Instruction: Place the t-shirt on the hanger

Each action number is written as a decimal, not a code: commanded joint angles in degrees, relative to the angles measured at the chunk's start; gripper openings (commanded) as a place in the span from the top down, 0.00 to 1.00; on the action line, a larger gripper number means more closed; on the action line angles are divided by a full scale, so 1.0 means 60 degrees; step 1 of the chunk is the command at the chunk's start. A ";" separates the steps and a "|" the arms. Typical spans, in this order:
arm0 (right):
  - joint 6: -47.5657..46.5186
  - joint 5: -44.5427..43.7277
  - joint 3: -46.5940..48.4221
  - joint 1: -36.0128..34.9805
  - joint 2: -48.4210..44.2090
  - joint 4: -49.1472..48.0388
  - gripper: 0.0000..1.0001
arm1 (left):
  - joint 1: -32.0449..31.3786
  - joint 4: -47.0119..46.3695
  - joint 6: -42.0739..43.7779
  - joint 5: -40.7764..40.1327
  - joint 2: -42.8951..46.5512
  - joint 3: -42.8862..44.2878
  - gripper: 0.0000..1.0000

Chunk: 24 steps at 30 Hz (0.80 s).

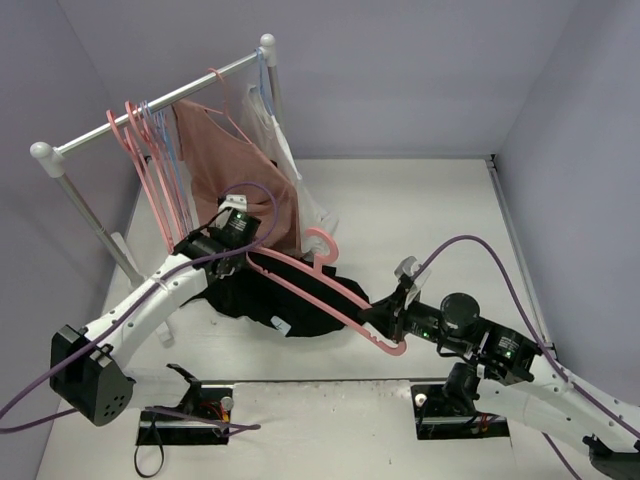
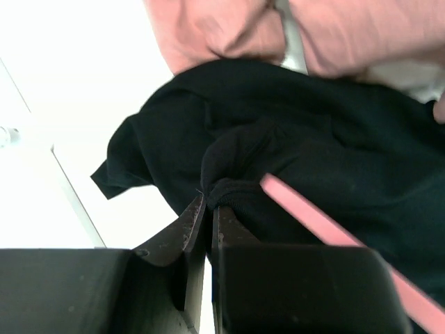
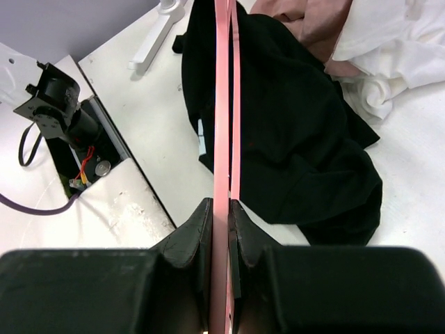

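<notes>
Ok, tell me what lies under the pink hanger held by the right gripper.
The black t-shirt lies crumpled beneath the hanger, with white table showing near the right gripper. Whatever sits under the fabric is covered.

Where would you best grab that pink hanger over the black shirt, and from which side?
Take the hanger by its bare end nearest the right arm, from the near right, jaws across the thin bar; the right gripper is shut there. Elsewhere it runs over the t-shirt, so jaws would likely snag cloth.
</notes>
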<state>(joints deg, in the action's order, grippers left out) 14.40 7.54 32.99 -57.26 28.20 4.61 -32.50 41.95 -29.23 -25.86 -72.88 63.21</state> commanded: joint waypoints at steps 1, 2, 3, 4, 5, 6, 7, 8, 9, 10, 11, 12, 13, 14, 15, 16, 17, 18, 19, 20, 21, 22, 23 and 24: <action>-0.0146 0.0236 0.0244 -0.0125 -0.0174 -0.0797 1.00 | 0.0433 -0.0081 0.0506 0.0422 -0.0209 0.0812 1.00; -0.0158 0.0238 0.0243 -0.0125 -0.0173 -0.0797 1.00 | 0.0436 -0.0078 0.0534 0.0428 -0.0216 0.0818 1.00; -0.0173 0.0252 0.0243 -0.0139 -0.0118 -0.0784 1.00 | 0.0464 -0.0078 0.0563 0.0553 -0.0368 0.0915 1.00; -0.0184 0.0262 0.0263 -0.0170 -0.0005 -0.0793 1.00 | 0.0466 -0.0048 0.0575 0.0600 -0.0477 0.0970 1.00; -0.0196 0.0289 0.0272 -0.0191 0.0082 -0.0797 1.00 | 0.0466 -0.0034 0.0587 0.0626 -0.0566 0.1015 1.00; -0.0203 0.0299 0.0290 -0.0216 0.0119 -0.0797 1.00 | 0.0466 -0.0034 0.0588 0.0639 -0.0623 0.1049 1.00; -0.0213 0.0272 0.0316 -0.0247 0.0120 -0.0797 1.00 | 0.0471 -0.0013 0.0585 0.0648 -0.0677 0.1077 1.00; -0.0241 0.0253 0.0317 -0.0265 0.0111 -0.0797 1.00 | 0.0480 0.0024 0.0598 0.0652 -0.0751 0.1109 1.00; -0.0266 0.0236 0.0312 -0.0284 0.0079 -0.0797 1.00 | 0.0480 0.0042 0.0611 0.0663 -0.0789 0.1162 1.00; -0.0283 0.0176 0.0295 -0.0275 0.0036 -0.0797 1.00 | 0.0480 0.0101 0.0620 0.0663 -0.0848 0.1238 1.00; -0.0291 0.0150 0.0287 -0.0280 0.0018 -0.0797 1.00 | 0.0480 0.0135 0.0624 0.0663 -0.0875 0.1271 1.00; -0.0291 0.0142 0.0279 -0.0286 0.0042 -0.0797 1.00 | 0.0480 0.0158 0.0656 0.0704 -0.0883 0.1313 1.00; -0.0291 0.0127 0.0273 -0.0295 0.0094 -0.0797 1.00 | 0.0480 0.0196 0.0682 0.0752 -0.0881 0.1361 1.00; -0.0265 0.0114 0.0266 -0.0301 0.0212 -0.0797 1.00 | 0.0480 0.0235 0.0702 0.0798 -0.0849 0.1401 1.00; -0.0228 0.0111 0.0263 -0.0310 0.0341 -0.0797 1.00 | 0.0485 0.0268 0.0730 0.0825 -0.0804 0.1450 1.00; -0.0214 0.0124 0.0276 -0.0344 0.0404 -0.0797 1.00 | 0.0502 0.0306 0.0744 0.0760 -0.0773 0.1498 1.00; -0.0208 0.0126 0.0292 -0.0396 0.0473 -0.0797 1.00 | 0.0540 0.0368 0.0757 0.0651 -0.0778 0.1533 1.00; -0.0229 0.0085 0.0313 -0.0431 0.0488 -0.0797 1.00 | 0.0617 0.0404 0.0764 0.0657 -0.0806 0.1589 1.00; -0.0249 0.0047 0.0333 -0.0465 0.0501 -0.0797 1.00 | 0.0691 0.0435 0.0765 0.0660 -0.0835 0.1641 1.00; -0.0264 0.0039 0.0348 -0.0496 0.0509 -0.0797 1.00 | 0.0744 0.0443 0.0728 0.0637 -0.0865 0.1672 1.00; -0.0273 0.0027 0.0366 -0.0520 0.0518 -0.0797 1.00 | 0.0801 0.0452 0.0684 0.0619 -0.0895 0.1699 1.00; -0.0262 -0.0003 0.0390 -0.0522 0.0530 -0.0797 1.00 | 0.0871 0.0462 0.0629 0.0641 -0.0922 0.1715 1.00; -0.0262 -0.0041 0.0390 -0.0532 0.0530 -0.0797 1.00 | 0.0928 0.0453 0.0657 0.0764 -0.0941 0.1734 1.00; -0.0262 -0.0094 0.0383 -0.0535 0.0517 -0.0797 1.00 | 0.0955 0.0443 0.0713 0.0914 -0.0942 0.1767 1.00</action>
<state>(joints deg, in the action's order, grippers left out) 13.41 7.70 32.99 -59.75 30.63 4.95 -28.26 44.78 -25.56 -20.70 -79.24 70.29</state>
